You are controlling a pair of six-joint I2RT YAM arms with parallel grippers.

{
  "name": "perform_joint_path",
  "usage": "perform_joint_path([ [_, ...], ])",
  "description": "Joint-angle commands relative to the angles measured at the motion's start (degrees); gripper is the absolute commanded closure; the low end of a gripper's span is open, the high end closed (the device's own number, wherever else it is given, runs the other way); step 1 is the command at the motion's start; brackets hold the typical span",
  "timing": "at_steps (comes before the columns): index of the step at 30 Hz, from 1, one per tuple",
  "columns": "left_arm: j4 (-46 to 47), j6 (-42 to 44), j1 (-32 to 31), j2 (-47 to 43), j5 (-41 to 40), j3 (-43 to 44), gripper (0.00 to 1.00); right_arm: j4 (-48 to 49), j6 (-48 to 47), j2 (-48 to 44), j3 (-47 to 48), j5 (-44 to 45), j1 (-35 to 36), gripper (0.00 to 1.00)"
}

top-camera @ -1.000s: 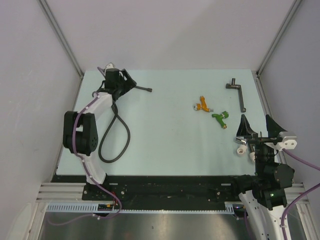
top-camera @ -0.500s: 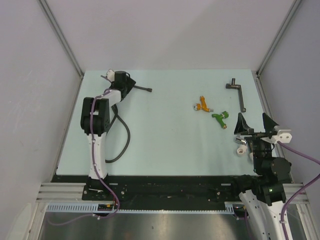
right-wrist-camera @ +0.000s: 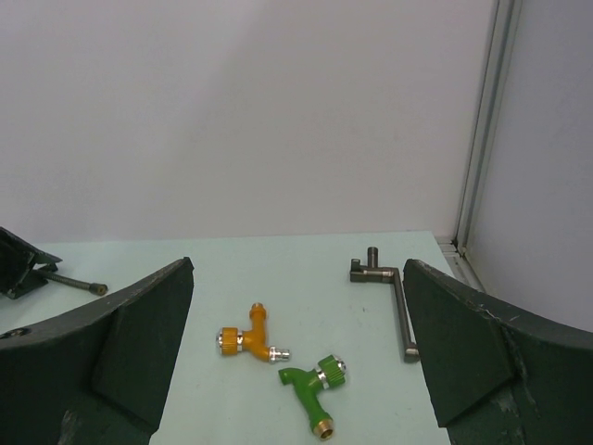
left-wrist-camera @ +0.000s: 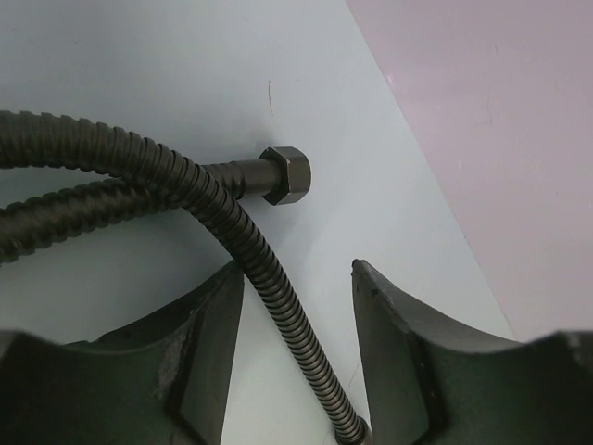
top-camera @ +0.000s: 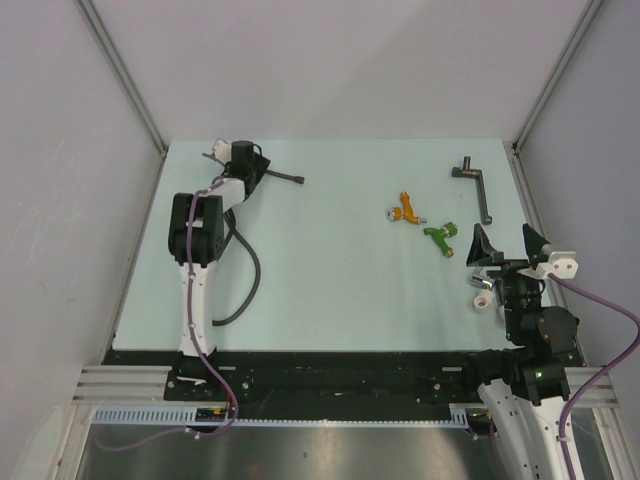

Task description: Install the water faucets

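while the orange faucet [top-camera: 405,209] and green faucet [top-camera: 440,236] lie loose on the table [top-camera: 330,290], apart from the grey pipe fitting [top-camera: 474,186], installation has not begun. right end effector [top-camera: 505,244]: open, empty, near the green faucet. left end effector [left-wrist-camera: 296,343]: open, straddling the corrugated hose [left-wrist-camera: 232,227].

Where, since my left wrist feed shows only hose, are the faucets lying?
Observer: On the right half of the table, apart; the orange faucet lies left of and behind the green faucet.
Operator: Right gripper holding either?
Observer: No, the right gripper is open and touches neither.
Operator: Anything else nearby?
Observer: A dark metal pipe fitting lies behind them, near the table's right edge.
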Motion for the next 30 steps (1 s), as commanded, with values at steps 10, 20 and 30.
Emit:
perform_joint_path([
  [10,1.01,-7.0,0.68,3.58,0.7,1.16,0.66,0.67,-1.21,1.36,0.24,-1.46,-0.35,0.0],
  [20,13.22,-8.42,1.73,0.16,5.44,-3.41,1.0,0.76,-1.3,1.62,0.24,-1.81,-0.53,0.0],
  [30,7.46,-3.32,3.49,-3.19,19.58,26.44,1.0,0.85,-0.68,0.04,0.41,-3.04,-0.53,0.0],
])
